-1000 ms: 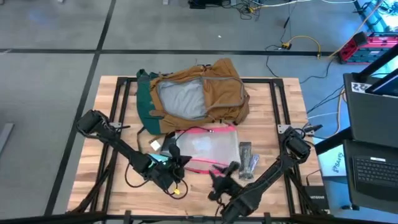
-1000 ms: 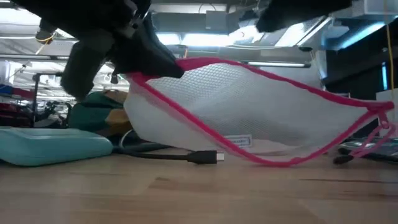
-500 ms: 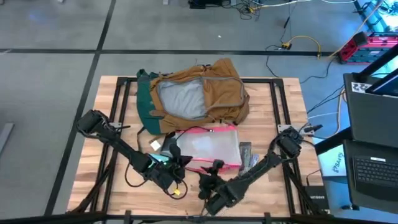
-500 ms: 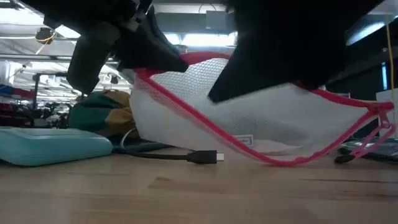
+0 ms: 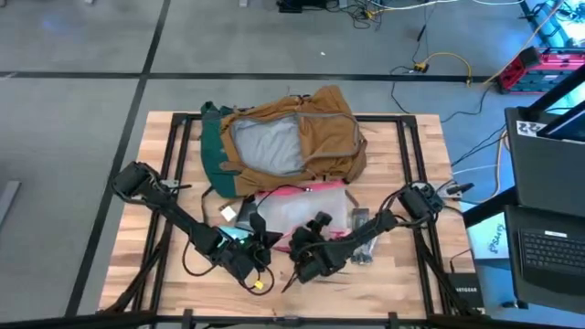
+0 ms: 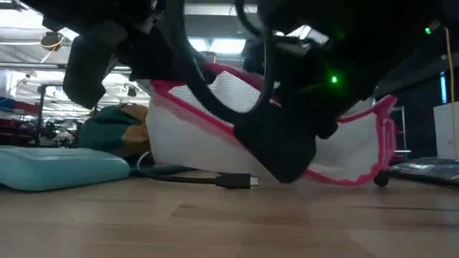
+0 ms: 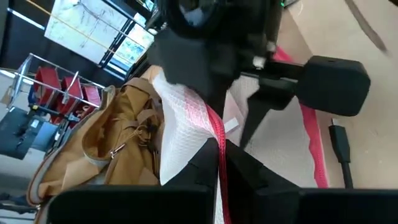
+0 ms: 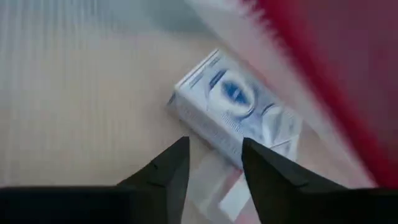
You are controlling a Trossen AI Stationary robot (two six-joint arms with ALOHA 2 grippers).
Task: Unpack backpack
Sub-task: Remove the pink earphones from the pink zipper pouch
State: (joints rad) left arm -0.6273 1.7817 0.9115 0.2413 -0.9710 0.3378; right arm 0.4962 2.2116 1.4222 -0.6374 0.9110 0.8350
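Broadly, the wooden surface (image 5: 402,155) carries the backpack (image 5: 288,142) at its far middle, lying open with grey lining showing; just nearer lies a clear pink-edged pouch (image 5: 288,210); the left gripper (image 7: 219,163) has its fingers clamped on the pouch's pink edge; the right gripper (image 8: 214,163), fingers parted, sits inside the pouch over a small white-and-blue packet (image 8: 239,115); a black cable plug (image 6: 235,180) lies beside the pouch.

Tan-brown backpack (image 5: 292,142) with dark teal-green base lies flat at the table's far middle. Main compartment unzipped, grey lining exposed.
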